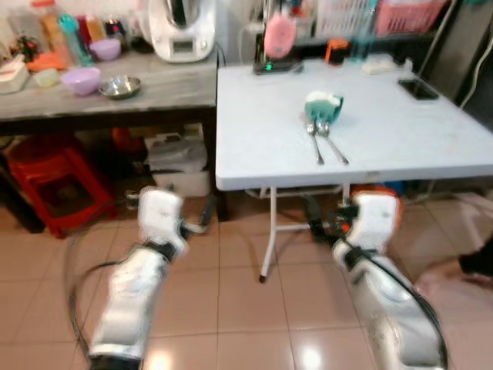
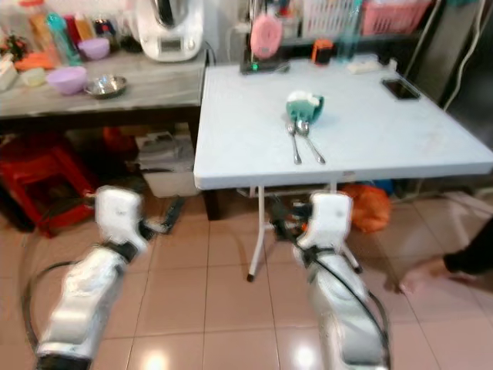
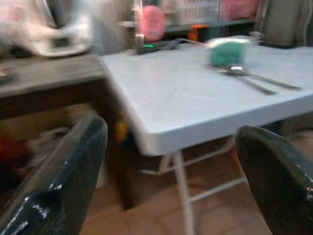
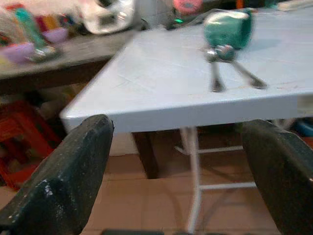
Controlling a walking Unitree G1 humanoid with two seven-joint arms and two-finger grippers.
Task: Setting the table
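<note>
A white folding table (image 1: 254, 116) stands ahead of me. On it lies a teal cup (image 1: 323, 106) on its side, with two metal spoons (image 1: 316, 144) side by side just in front of it, handles toward the near edge. My left gripper (image 3: 171, 156) is open and empty, low and short of the table's near left corner. My right gripper (image 4: 176, 152) is also open and empty, just short of the table's front edge, facing the spoons (image 4: 220, 68). Both silver arms (image 1: 139, 285) reach forward over the floor.
A wooden counter (image 1: 169, 92) to the left carries purple bowls (image 1: 82, 79), a metal bowl (image 1: 120, 86), bottles and a white appliance (image 1: 181, 27). A red stool (image 1: 46, 181) and boxes sit under it. A phone (image 1: 418, 89) lies far right on the table. A person's foot (image 2: 420, 281) is at right.
</note>
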